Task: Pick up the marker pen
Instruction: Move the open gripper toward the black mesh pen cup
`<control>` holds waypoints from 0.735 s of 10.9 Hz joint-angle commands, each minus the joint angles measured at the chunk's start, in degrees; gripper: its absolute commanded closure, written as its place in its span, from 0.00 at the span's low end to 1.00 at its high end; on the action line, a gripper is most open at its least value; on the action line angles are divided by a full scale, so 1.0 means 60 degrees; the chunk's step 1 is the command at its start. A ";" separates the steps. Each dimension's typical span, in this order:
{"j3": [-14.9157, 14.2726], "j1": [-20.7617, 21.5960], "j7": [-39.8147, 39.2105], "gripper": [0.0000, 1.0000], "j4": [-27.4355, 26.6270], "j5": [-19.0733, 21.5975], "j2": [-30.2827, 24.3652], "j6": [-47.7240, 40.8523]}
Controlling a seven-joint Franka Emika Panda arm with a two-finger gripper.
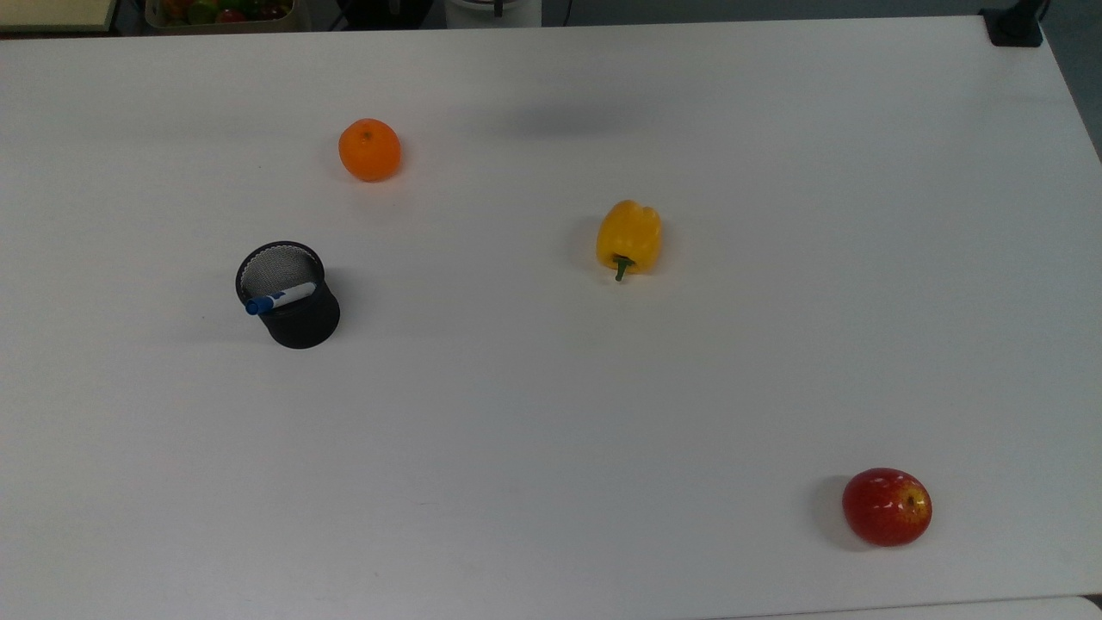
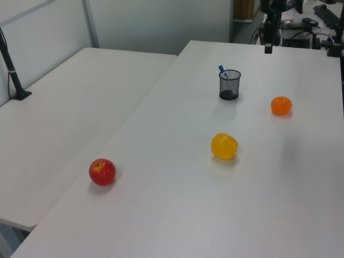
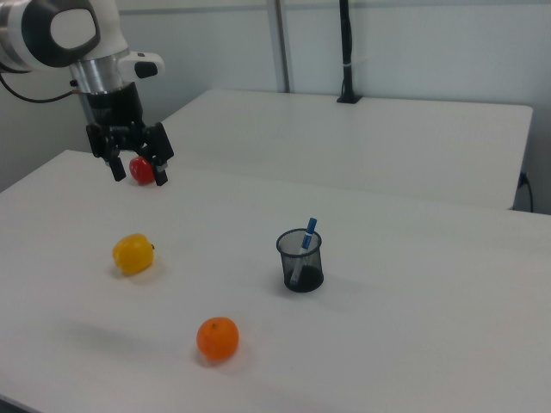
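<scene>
The marker pen (image 1: 280, 298), white with a blue cap, stands tilted inside a black mesh cup (image 1: 293, 301) on the white table; its cap pokes over the rim. The same marker pen (image 2: 222, 70) and cup (image 2: 229, 85) sit far back in the left view, and the marker pen (image 3: 305, 241) leans in the cup (image 3: 300, 260) at the right view's middle. My gripper (image 3: 138, 174) hangs open high above the table at the right view's upper left, well away from the cup, holding nothing.
An orange (image 1: 369, 150), a yellow pepper (image 1: 629, 238) and a red apple (image 1: 887, 506) lie spread over the table (image 1: 551, 430). A second table (image 2: 64, 123) adjoins it. A black post (image 3: 346, 52) stands on that far table.
</scene>
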 commanded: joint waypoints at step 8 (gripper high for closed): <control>-0.0047 -0.0236 -0.0214 0.00 -0.0148 0.0144 -0.0155 -0.0140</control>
